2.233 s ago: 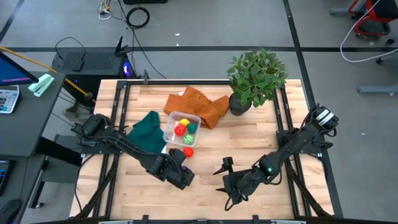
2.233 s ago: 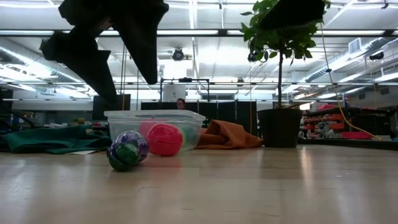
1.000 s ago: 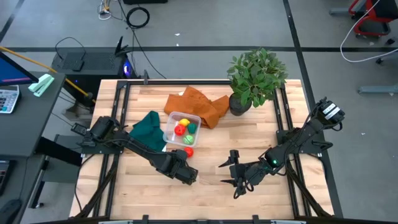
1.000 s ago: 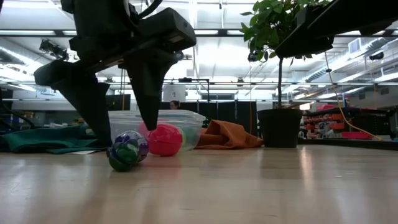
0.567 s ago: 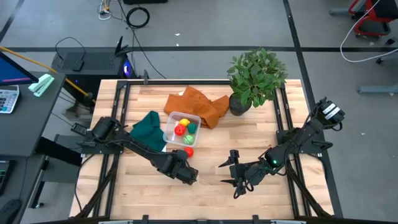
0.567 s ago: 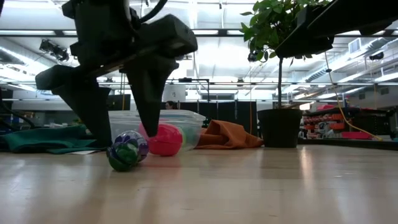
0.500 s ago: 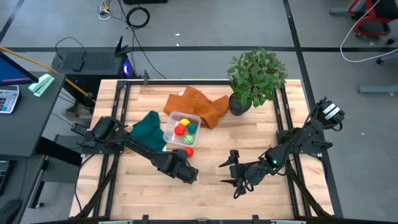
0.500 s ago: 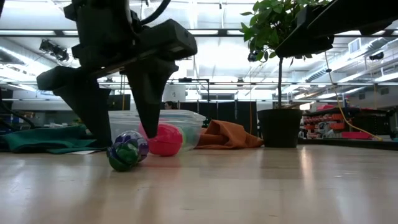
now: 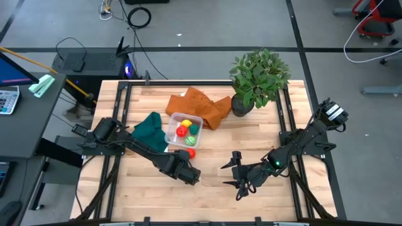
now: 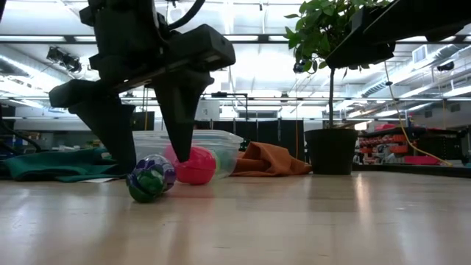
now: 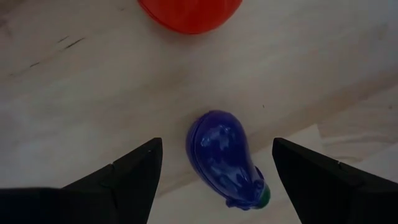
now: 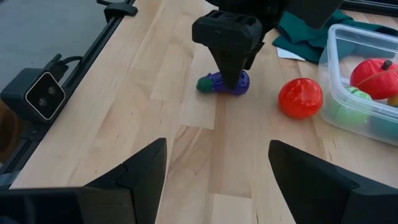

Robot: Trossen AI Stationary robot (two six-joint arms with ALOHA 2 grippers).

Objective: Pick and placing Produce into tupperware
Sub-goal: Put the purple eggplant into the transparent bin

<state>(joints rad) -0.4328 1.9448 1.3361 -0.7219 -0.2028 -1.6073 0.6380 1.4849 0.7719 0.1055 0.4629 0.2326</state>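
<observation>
The left gripper [image 11: 214, 180] stood with its fingers spread wide, one on each side of the small purple toy eggplant with a green stem cap [image 11: 225, 158], touching neither flank. In the low view the fingertips [image 10: 179, 151] hung close to the light wooden table [image 9: 213, 191], with the eggplant [image 10: 149, 177] between and just below them. The eggplant lay on its side, near the front of the table and just beside the round red toy tomato [image 12: 301, 98].

To perform the pick well, the fingers should probably descend until the tips bracket the widest part of the body, then close squarely across it; a grip near the tapered stem end could squeeze the smooth shell out sideways.

The clear, low-walled plastic tupperware box [image 9: 171, 123] stood just beyond the tomato, holding red, yellow and green pieces. A dark green cloth [image 9: 148, 130] lay to its left, an orange cloth [image 9: 196, 103] behind it.

The right gripper [image 9: 238, 177] waited to the right, fingers parted, holding nothing.

A leafy potted plant [image 9: 257, 78] occupied the far right corner. Beyond the table was a workshop with ceiling strip lights.
</observation>
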